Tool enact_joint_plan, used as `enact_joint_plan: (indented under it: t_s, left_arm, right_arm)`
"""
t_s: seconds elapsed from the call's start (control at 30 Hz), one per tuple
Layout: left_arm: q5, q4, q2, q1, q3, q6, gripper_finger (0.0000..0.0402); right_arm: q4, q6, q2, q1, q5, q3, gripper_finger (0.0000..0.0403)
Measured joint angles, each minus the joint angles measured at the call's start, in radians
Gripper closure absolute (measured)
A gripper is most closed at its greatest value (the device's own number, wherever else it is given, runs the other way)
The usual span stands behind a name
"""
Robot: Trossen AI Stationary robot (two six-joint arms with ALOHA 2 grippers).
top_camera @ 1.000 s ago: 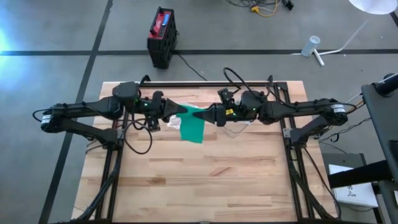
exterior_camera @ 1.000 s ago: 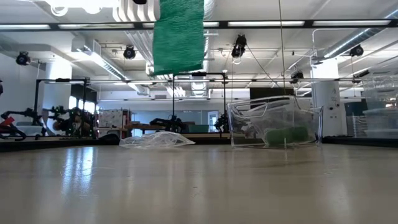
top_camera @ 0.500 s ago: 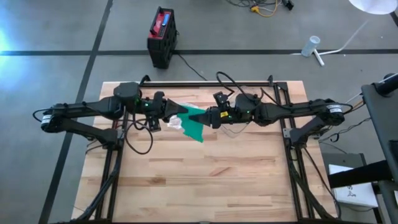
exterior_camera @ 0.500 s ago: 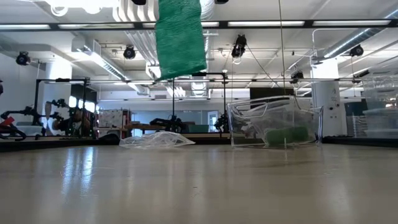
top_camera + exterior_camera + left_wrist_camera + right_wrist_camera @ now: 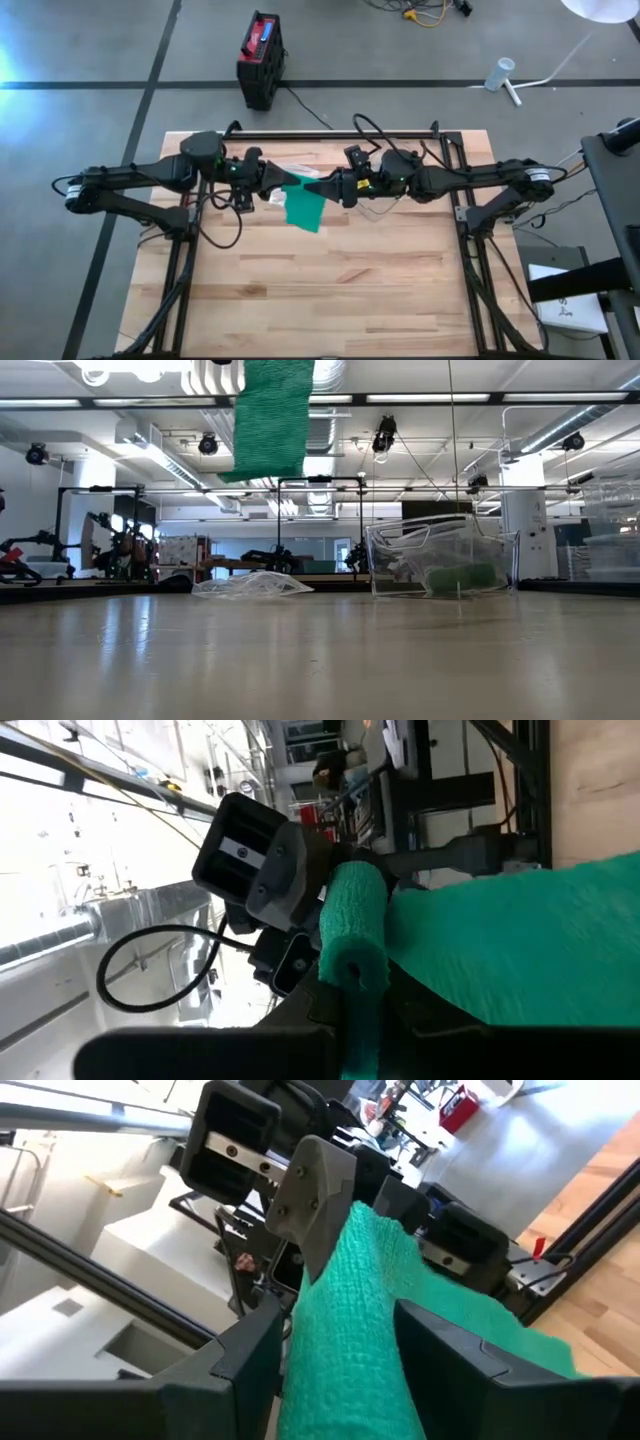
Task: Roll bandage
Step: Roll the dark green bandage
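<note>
The green bandage [image 5: 303,207], clamped by the shut left gripper [image 5: 292,180], is hanging down beside the part-open right gripper [image 5: 312,186], and no progress in rolling shows.

I am working over a pale wooden tabletop [image 5: 330,290] of jointed planks. A crumpled clear plastic wrapper [image 5: 248,585] is lying on it toward the far edge, and a clear plastic box [image 5: 440,568] is sitting beside it, also near that far edge.
</note>
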Motion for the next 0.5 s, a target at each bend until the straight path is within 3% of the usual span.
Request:
enact_joint_plan:
  t_s: [0.5]
  left_arm:
    - [-0.001, 0.000, 0.000, 0.002, 0.000, 0.000, 0.0391]
  right_arm:
    - [0.016, -0.007, 0.000, 0.011, -0.001, 0.000, 0.0226]
